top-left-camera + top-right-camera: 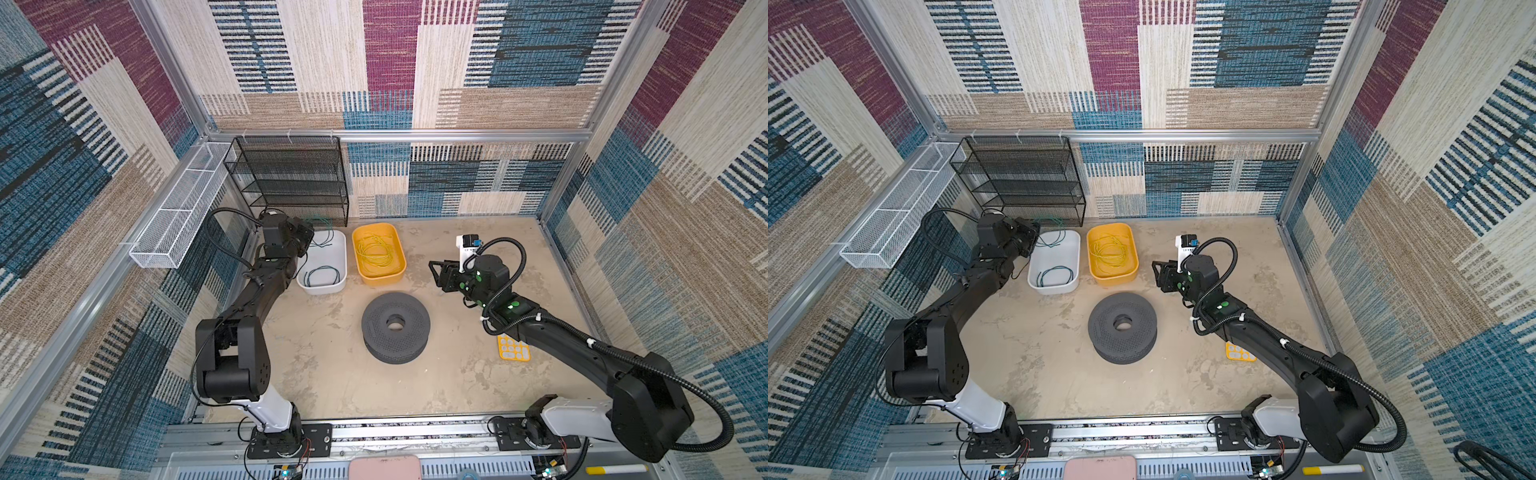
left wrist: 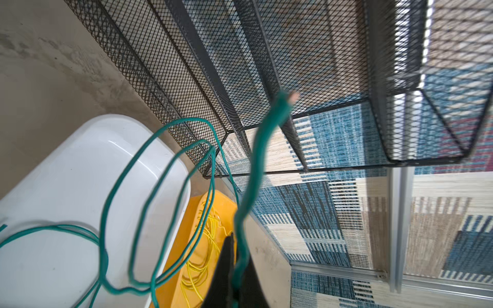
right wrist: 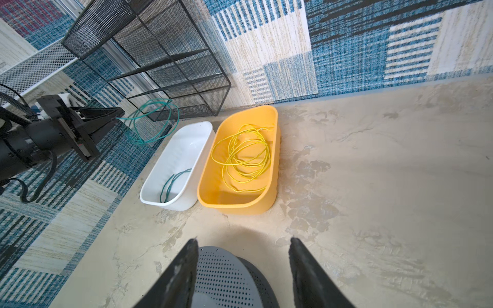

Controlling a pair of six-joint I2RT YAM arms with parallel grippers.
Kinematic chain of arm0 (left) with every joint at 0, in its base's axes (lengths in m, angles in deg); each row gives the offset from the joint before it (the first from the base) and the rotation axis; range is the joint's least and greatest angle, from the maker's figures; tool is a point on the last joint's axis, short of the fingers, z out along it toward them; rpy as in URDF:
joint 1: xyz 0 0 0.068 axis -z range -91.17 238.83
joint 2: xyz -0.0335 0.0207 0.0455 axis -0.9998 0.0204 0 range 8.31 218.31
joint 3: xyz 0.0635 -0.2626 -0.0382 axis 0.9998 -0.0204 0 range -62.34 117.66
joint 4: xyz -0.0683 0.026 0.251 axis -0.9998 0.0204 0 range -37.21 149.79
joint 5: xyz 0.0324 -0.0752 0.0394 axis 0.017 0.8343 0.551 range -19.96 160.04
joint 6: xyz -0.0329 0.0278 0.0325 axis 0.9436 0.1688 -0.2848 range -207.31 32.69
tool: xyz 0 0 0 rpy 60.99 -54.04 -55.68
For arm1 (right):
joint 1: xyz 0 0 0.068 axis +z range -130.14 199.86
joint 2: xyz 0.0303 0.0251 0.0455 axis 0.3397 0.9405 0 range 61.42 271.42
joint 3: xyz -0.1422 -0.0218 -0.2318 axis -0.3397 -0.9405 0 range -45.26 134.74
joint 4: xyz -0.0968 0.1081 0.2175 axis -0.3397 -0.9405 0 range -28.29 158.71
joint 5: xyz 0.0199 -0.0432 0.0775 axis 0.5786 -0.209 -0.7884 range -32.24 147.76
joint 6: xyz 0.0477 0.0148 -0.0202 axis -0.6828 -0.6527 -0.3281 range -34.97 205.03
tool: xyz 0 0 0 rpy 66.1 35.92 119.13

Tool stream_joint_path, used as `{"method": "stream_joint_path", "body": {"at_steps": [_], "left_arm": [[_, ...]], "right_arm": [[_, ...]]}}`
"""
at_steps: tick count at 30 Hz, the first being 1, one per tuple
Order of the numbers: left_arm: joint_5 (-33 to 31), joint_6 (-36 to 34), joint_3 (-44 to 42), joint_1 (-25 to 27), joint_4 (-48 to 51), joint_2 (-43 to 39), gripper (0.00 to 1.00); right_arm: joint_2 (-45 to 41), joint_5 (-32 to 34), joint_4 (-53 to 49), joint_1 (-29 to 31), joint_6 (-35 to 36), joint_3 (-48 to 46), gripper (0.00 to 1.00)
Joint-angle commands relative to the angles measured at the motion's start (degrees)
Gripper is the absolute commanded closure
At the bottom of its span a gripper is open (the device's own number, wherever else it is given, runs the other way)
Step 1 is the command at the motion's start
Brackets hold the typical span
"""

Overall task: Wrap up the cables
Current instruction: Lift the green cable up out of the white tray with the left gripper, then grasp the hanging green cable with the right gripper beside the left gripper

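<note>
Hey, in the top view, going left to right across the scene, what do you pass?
White wire basket → white bin → yellow bin → right gripper → small yellow tray. Grey spool and black rack overlap these, so omitted.

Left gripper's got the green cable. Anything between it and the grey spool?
Only the white bin itself: the left gripper holds the green cable above its far end, so the hanging loops must clear its near wall. The tabletop beyond to the spool is bare. The open right gripper is off to the side.
</note>
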Motion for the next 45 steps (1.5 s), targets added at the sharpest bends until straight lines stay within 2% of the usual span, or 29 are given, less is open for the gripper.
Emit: {"method": "stream_joint_path", "body": {"at_steps": [1, 4, 10, 14, 18, 20, 23, 26, 39, 45], "left_arm": [[2.0, -1.2, -2.1, -0.2, 2.9, -3.4, 1.0], [6.5, -1.9, -5.0, -0.1, 1.5, -6.8, 1.0], [24.5, -3.9, -9.2, 0.5, -4.6, -10.9, 1.0], [32.7, -6.6, -12.9, 1.8, -9.6, -14.6, 1.0], [38.5, -5.3, -18.5, 4.0, -19.6, -18.4, 1.0], [38.6, -1.5, -21.7, 5.2, -26.9, -19.4, 1.0], [39.1, 3.5, -24.7, 6.2, -35.9, -19.2, 1.0], [37.8, 7.4, -27.6, 6.5, -41.7, -19.7, 1.0], [37.7, 7.4, -30.5, 9.9, -39.6, -25.8, 1.0], [38.0, 6.0, -30.5, 10.6, -35.8, -28.7, 1.0]], "right_arm": [[-0.5, -1.6, 1.4, 0.0, -1.1, -0.3, 0.43], [-1.0, -3.4, 1.5, 0.0, -1.1, -0.4, 0.43], [-1.4, -11.5, 1.4, 0.0, -0.1, -0.6, 0.42], [-1.1, -17.3, 2.3, -0.4, -1.3, -1.3, 0.4], [-0.5, -25.7, 11.5, -0.7, -5.8, -4.7, 0.37], [0.2, -29.1, 17.9, -0.7, -9.0, -6.8, 0.37], [-0.1, -30.8, 29.0, -0.7, -14.9, -10.0, 0.37], [1.0, -32.0, 33.7, -0.7, -17.9, -10.0, 0.36], [13.1, -30.9, 34.2, -0.5, -20.7, 1.0, 0.4], [17.3, -31.7, 35.7, -0.5, -23.5, 3.5, 0.55]]}}
